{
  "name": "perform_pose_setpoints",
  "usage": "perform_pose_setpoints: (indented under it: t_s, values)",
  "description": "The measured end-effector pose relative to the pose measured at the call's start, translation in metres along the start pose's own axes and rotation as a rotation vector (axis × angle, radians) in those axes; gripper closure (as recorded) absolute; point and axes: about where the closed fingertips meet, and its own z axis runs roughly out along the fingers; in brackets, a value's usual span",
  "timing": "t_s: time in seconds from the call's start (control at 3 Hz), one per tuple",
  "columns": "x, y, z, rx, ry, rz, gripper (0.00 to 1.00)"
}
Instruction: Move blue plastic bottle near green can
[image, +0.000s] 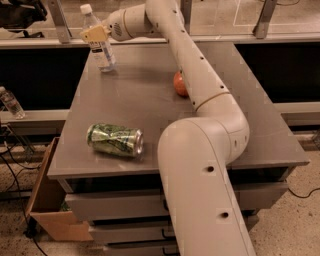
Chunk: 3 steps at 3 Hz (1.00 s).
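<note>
Gripper (95, 34) placed at the upper part of the blue plastic bottle (102, 52), at the far left of the tabletop (150, 107).

The bottle is stood upright near the far left corner, well apart from the green can (115, 140), which is laid on its side near the front edge. Whether the gripper is closed on the bottle cannot be told; it is seen right against the bottle, just below the white cap. The bottle is judged to be light, smooth and thin-walled: clear plastic that would give under pressure and be tipped easily, so a hold around the body above the white label is advised. The can is dented, green and silver, with a shiny round end, and could be rolled if nudged.
</note>
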Motion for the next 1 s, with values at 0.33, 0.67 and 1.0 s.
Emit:
perform_pose_setpoints:
  t_s: [0.33,0.67,1.0]
  values:
    - [-0.014,0.009,-0.017,-0.027,-0.021,-0.007,0.88]
    - [-0.033,0.03,-0.062,-0.067,-0.022,-0.032,1.0]
    - [-0.047,0.064,-0.112,-0.096,-0.009,-0.029,1.0]
